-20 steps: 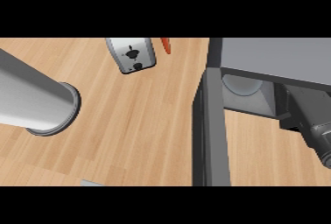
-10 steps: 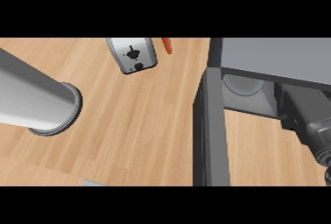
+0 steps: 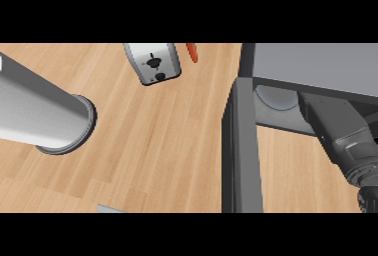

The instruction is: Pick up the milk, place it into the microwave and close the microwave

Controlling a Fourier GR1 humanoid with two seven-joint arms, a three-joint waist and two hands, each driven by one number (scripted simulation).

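The microwave (image 3: 317,65) stands at the upper right with its door (image 3: 240,150) swung open toward me, edge-on. Inside the cavity a bit of the round turntable (image 3: 275,97) shows. My right forearm (image 3: 339,132) rises from the lower right and passes into the cavity; the microwave's top hides the right hand. The milk shows nowhere in the head view. At the left stands a thick grey cylinder (image 3: 37,115), ending in a ring-shaped flange. No left hand shows.
A silver toaster (image 3: 153,62) sits at the back of the wooden counter (image 3: 162,150), with an orange carrot-like thing (image 3: 192,51) beside it. A small grey-blue corner (image 3: 111,209) pokes in at the lower edge.
My right forearm has pushed up and to the left, deeper into the microwave. The door, toaster and left cylinder have stayed put.
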